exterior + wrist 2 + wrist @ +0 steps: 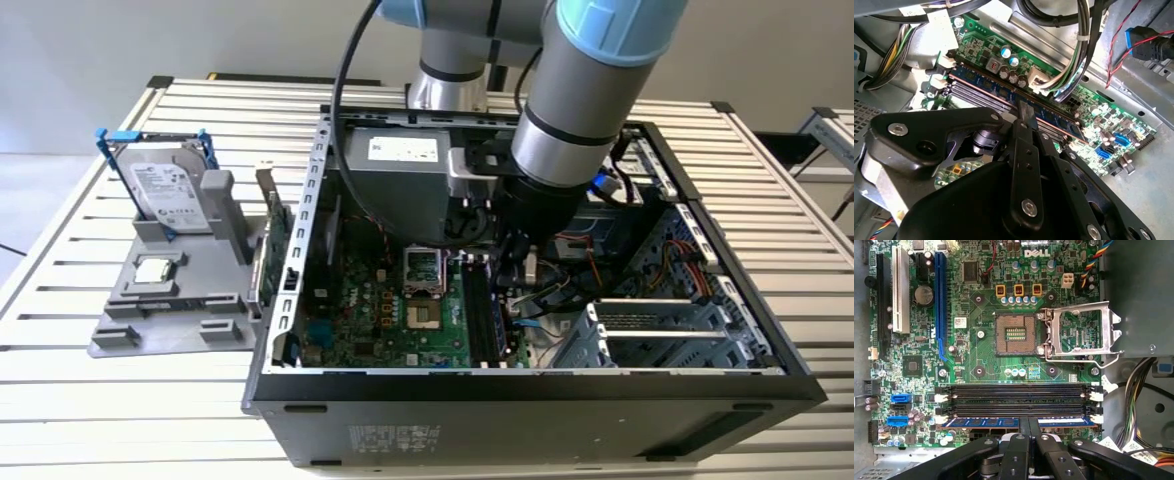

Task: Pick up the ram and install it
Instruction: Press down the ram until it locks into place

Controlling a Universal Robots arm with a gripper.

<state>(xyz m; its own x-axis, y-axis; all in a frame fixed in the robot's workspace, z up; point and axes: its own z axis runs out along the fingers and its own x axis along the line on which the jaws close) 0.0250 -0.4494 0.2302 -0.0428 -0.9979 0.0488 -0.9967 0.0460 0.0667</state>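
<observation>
- Here the tool (pixel 1029 426) is clamped narrow on the ram (pixel 984 422), which stands edge-down in the outermost memory slot (pixel 1019 416) of the motherboard (pixel 979 310).
- Likely risk: a slight tilt or notch mismatch would jam the stick, leaving the end latches (pixel 1096 418) unclosed.

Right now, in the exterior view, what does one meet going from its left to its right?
Hard drive upright in the grey holder → green expansion card → motherboard → ram under the tool → drive cage.
</observation>
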